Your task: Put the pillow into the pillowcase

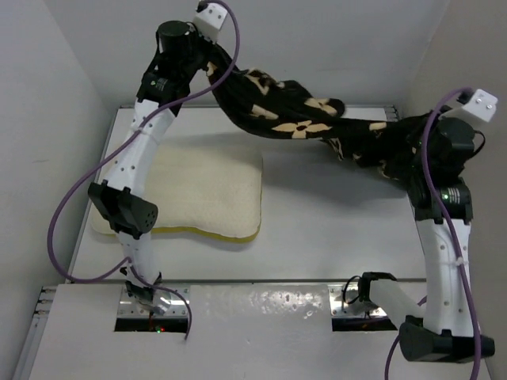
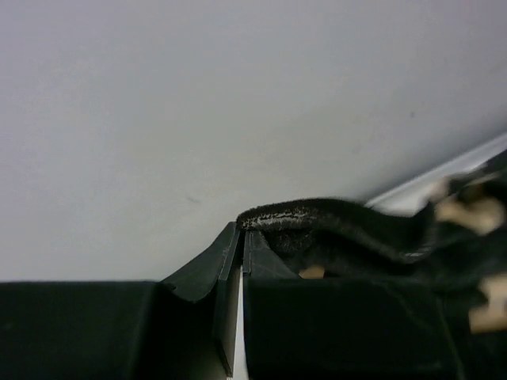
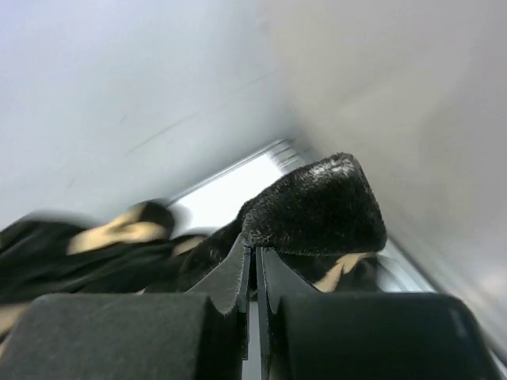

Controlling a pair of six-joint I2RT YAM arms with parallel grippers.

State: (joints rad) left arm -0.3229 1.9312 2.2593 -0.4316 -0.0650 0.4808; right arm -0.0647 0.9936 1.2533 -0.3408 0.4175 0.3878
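The black pillowcase (image 1: 293, 111) with tan flower motifs hangs stretched in the air between my two grippers, above the back of the table. My left gripper (image 1: 212, 65) is shut on its left end; in the left wrist view (image 2: 241, 231) the black plush edge (image 2: 333, 218) is pinched between the jaws. My right gripper (image 1: 400, 149) is shut on its right end; in the right wrist view (image 3: 255, 247) a fold of black plush (image 3: 317, 210) sticks up from the closed jaws. The cream-white pillow (image 1: 206, 190) with a yellow-green side band lies flat on the table's left half, below the case.
The white table (image 1: 333, 229) has a raised rim at the back (image 1: 364, 108). White walls stand at the back and both sides. Purple cables (image 1: 67, 206) loop beside each arm. Two metal base plates (image 1: 154, 305) sit at the near edge.
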